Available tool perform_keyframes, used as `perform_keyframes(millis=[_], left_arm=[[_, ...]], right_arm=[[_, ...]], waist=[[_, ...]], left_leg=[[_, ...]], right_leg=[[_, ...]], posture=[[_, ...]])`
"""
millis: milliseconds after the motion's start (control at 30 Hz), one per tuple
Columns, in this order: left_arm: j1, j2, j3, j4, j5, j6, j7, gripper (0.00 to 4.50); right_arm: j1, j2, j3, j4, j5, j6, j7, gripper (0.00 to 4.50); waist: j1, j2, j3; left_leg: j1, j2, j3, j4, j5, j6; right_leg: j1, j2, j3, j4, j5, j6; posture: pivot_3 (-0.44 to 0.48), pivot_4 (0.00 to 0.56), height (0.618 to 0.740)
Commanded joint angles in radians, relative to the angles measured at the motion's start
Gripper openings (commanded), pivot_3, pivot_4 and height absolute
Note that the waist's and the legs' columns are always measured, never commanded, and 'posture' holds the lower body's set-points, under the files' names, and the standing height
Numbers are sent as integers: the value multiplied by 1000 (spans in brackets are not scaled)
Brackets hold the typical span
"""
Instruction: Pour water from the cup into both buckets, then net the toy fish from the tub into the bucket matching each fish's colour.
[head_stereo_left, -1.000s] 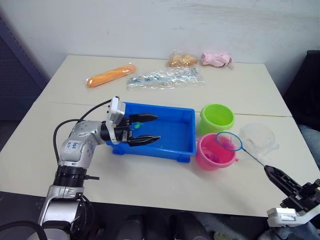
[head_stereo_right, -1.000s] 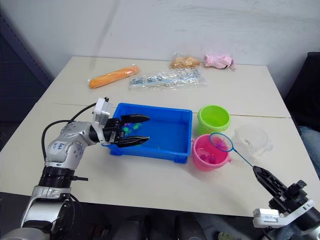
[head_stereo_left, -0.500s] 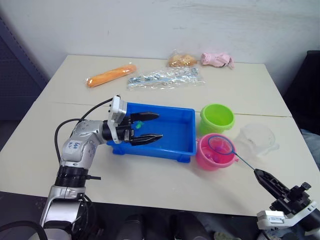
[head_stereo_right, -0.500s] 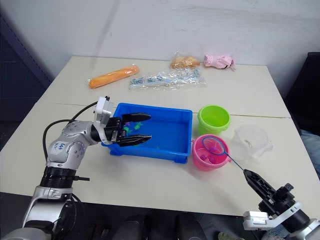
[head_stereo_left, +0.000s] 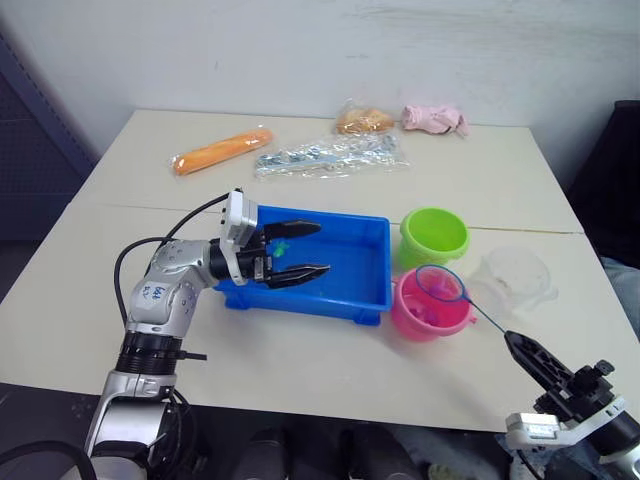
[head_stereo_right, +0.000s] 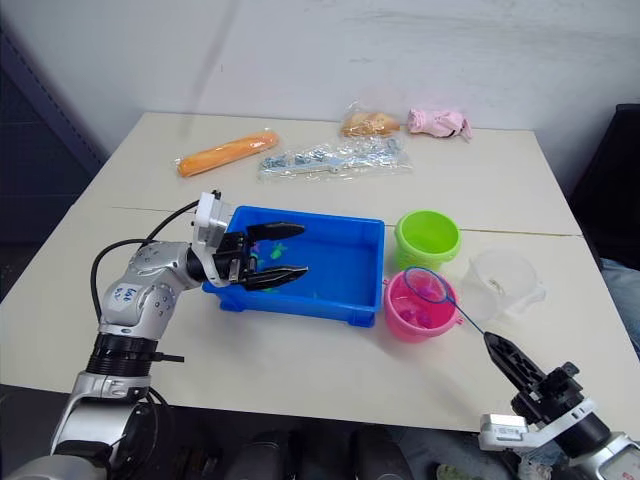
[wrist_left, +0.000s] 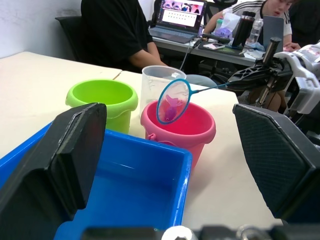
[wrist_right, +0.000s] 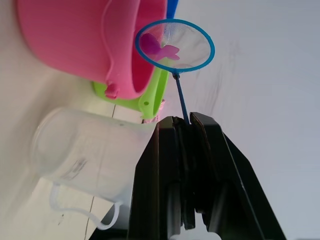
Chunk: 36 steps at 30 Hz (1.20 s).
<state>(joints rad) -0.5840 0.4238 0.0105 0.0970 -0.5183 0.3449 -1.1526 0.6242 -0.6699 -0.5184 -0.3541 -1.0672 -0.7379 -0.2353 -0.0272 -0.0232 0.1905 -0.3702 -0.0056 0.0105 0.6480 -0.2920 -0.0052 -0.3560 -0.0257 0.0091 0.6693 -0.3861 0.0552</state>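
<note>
While the left claw (head_stereo_left: 290, 251) is held wide open and empty over the left end of the blue tub (head_stereo_left: 350, 265), the coming move is judged to belong to the right arm. Further right, the net (head_stereo_left: 440, 284) is poised just above the pink bucket (head_stereo_left: 428, 312), with a pink fish (wrist_right: 159, 48) lying in its mesh. Its thin handle runs down and rightward to the right claw (head_stereo_left: 522, 349), which is clamped on the handle's end, so only a tip is needed.

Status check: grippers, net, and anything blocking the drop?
Right gripper shut on net handle. Net holds a pink fish, above the pink bucket. Left gripper open over the tub. Nothing in the way.
</note>
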Motion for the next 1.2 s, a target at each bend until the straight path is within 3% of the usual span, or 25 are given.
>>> perform_keyframes(millis=[33, 233, 600, 767, 1000, 1167, 1200], left_arm=[[-14, -3, 6, -2, -2, -21, 1, 4356], [-16, -3, 8, 11, 2, -37, 3, 4356], [-14, -4, 10, 24, 6, -49, 6, 4356], [-12, -1, 14, 33, 8, -58, 2, 4356], [-13, -1, 16, 54, 8, -78, -6, 4356], [-12, 4, 17, 62, 7, -83, -10, 4356], [-7, 9, 21, 57, 4, -81, -12, 4356]], right_arm=[[32, -7, 27, -19, 6, -8, -7, 0], [47, -26, -46, 23, -11, 43, -72, 0], [70, -36, 56, -30, -7, 15, -63, 0], [58, -35, -32, 9, 1, 102, -86, 0], [56, -30, 7, 11, 9, 97, -99, 0], [50, -6, 16, 14, 129, 101, -54, 0], [47, -34, 29, 27, 276, 81, 5, 0]], waist=[[0, 0, 0], [-1, 0, 0], [0, 0, 0], [0, 0, 0], [0, 0, 0], [0, 0, 0], [-1, 0, 0]], left_leg=[[0, 0, 0, 0, 0, 0], [0, 0, 0, 0, 0, 0], [0, 0, 0, -1, 1, -1], [0, 0, 0, -1, 1, -1], [0, 0, 0, -2, 1, -1], [0, 0, 0, -2, 1, -1], [0, 0, 0, -2, 1, -1]], right_leg=[[0, 0, 0, 0, 0, 0], [0, 0, 0, -1, 0, 0], [0, 0, 0, -1, 0, 0], [0, 0, 0, -1, 0, 0], [-1, 0, 0, -1, 0, 0], [0, 0, 0, -2, 0, 0], [0, 0, 0, -2, 0, 0]], posture=[[0, 150, 740], [0, 150, 740], [0, 150, 740], [0, 150, 740], [0, 150, 740], [0, 150, 740], [0, 150, 740]])
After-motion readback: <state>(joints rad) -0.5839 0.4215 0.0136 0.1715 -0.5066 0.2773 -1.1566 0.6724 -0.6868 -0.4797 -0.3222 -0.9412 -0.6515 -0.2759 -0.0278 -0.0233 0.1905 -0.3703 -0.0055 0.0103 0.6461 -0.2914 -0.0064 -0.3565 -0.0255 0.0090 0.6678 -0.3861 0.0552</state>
